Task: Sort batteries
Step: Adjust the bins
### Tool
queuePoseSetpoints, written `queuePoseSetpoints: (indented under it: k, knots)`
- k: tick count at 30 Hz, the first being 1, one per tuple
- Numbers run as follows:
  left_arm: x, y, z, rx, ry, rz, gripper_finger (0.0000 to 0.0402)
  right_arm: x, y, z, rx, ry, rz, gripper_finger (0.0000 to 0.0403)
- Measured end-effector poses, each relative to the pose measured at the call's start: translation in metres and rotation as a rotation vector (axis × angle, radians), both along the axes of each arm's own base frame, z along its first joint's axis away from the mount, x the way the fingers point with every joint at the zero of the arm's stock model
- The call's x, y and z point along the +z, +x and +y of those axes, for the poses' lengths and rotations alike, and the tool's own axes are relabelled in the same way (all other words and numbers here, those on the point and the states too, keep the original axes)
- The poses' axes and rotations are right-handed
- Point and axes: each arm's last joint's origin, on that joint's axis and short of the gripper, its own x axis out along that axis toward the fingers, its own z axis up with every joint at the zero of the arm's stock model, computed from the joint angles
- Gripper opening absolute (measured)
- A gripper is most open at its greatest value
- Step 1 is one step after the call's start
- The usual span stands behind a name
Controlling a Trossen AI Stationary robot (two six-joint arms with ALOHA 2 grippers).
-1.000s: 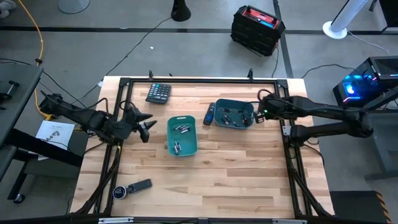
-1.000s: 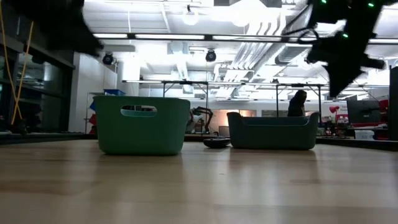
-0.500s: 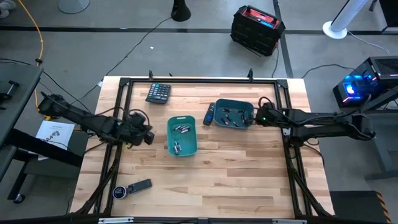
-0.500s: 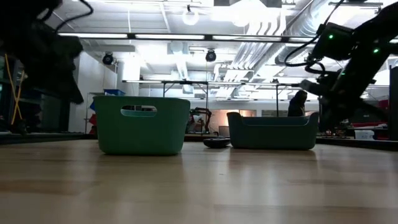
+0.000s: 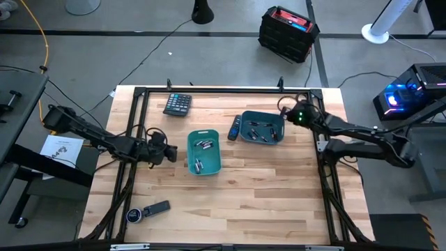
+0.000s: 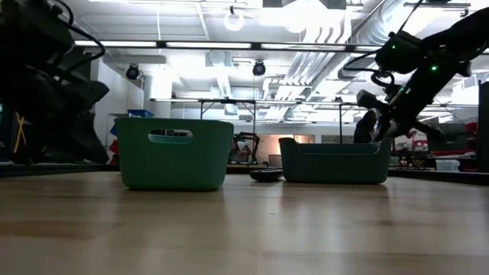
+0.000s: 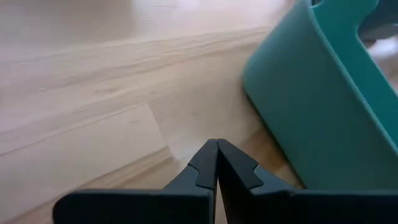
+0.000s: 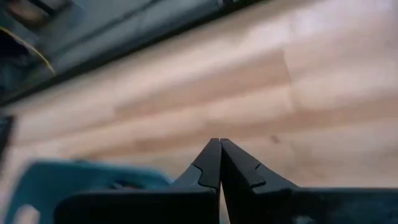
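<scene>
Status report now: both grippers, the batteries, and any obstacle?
Left gripper shut, empty, beside green bin. Right gripper shut, empty, near blue bin. Batteries in both bins. No obstacle seen.

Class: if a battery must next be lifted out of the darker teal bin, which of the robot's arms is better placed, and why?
Probably the right. Its gripper hovers at the darker teal bin's right edge, jaws shut and empty. The left gripper sits left of the lighter bin.

Left gripper (image 5: 170,154) and right gripper (image 5: 284,106) both closed, empty, arms reaching inward
</scene>
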Motion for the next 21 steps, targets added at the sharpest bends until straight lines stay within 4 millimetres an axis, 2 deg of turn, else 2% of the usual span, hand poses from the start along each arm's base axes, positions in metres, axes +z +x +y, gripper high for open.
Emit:
queuePoseSetpoints:
  k: [4,8,21]
  knots:
    - [-0.001,0.005,0.003,0.044,0.005,-0.049,0.0,0.003,0.001,-0.012,-0.014,-0.021,-0.069,0.0]
    - [-0.002,0.013,0.008,0.06,0.033,-0.068,0.0,-0.001,0.006,-0.02,0.057,0.0,-0.113,0.0]
    - [-0.013,0.036,0.021,0.073,0.006,-0.106,0.0,-0.017,0.019,-0.024,0.2,0.114,-0.132,0.0]
